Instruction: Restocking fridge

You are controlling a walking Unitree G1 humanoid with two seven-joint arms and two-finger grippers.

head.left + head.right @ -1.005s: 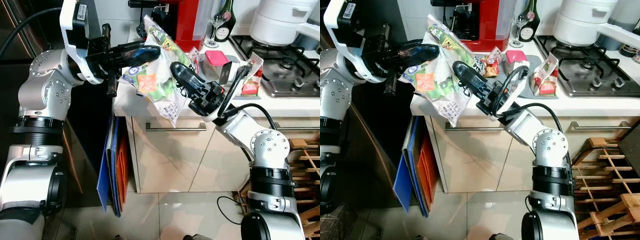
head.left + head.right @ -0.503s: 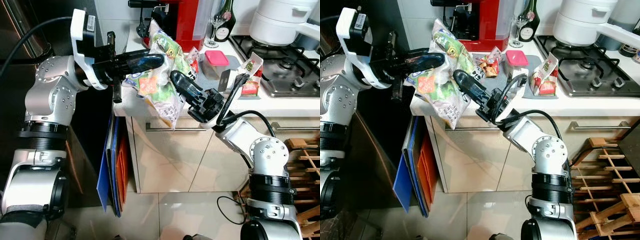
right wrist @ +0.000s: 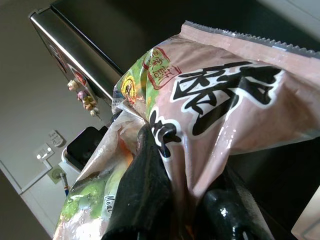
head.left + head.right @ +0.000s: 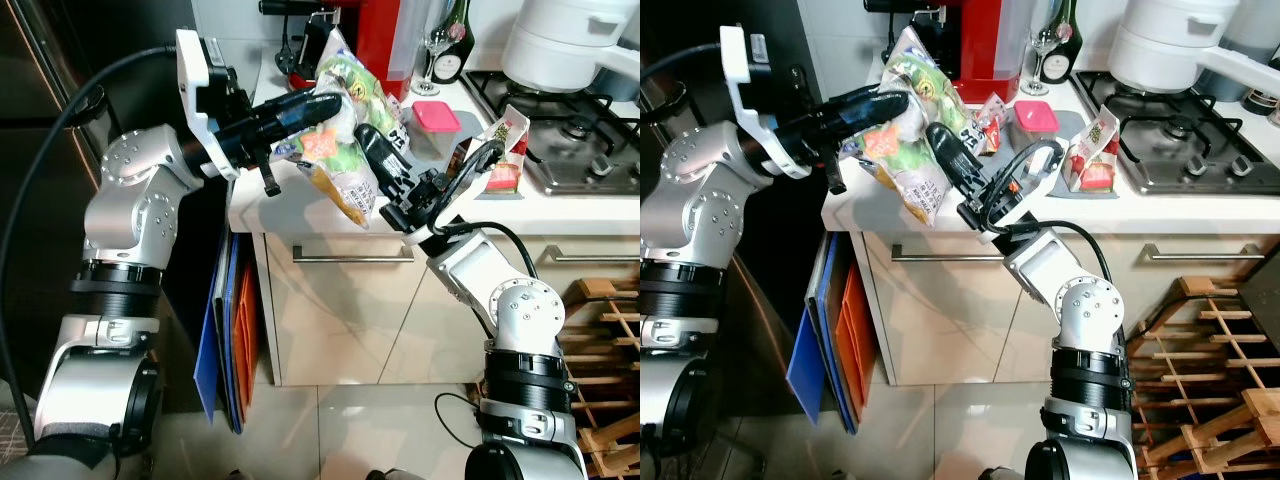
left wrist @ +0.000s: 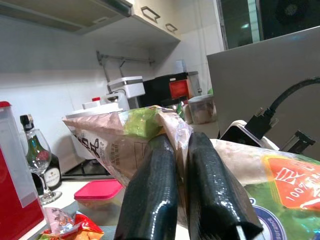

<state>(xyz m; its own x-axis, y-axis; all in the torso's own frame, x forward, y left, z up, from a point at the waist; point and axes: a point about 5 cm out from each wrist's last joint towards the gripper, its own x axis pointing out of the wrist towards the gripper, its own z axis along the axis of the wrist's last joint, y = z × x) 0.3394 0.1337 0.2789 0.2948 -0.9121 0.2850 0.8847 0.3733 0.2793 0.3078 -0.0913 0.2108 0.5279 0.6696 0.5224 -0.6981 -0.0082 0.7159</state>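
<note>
Currently both hands clamp one crinkled green-and-pink plastic food bag (image 4: 335,150) above the white tabletop (image 4: 300,212) corner: left hand (image 4: 325,105) on its upper edge, right hand (image 4: 372,140) midway. Its long axis hangs downward, with the dark fridge (image 4: 60,120) lying toward the left arm.

- The left claw (image 4: 325,103) has been swung from beside the bench's left edge to above its corner, with more of the left arm brought into the head views.
- The food bag (image 4: 345,150), pinched by both claws, has been carried toward the red coffee machine (image 4: 385,40); its lower end, hanging in front of the drawer handle (image 4: 350,257) a second ago, is now above the bench (image 4: 560,215) edge.
- The left claw has been drawn nearer the right claw, so the bag is more bunched between them.
</note>
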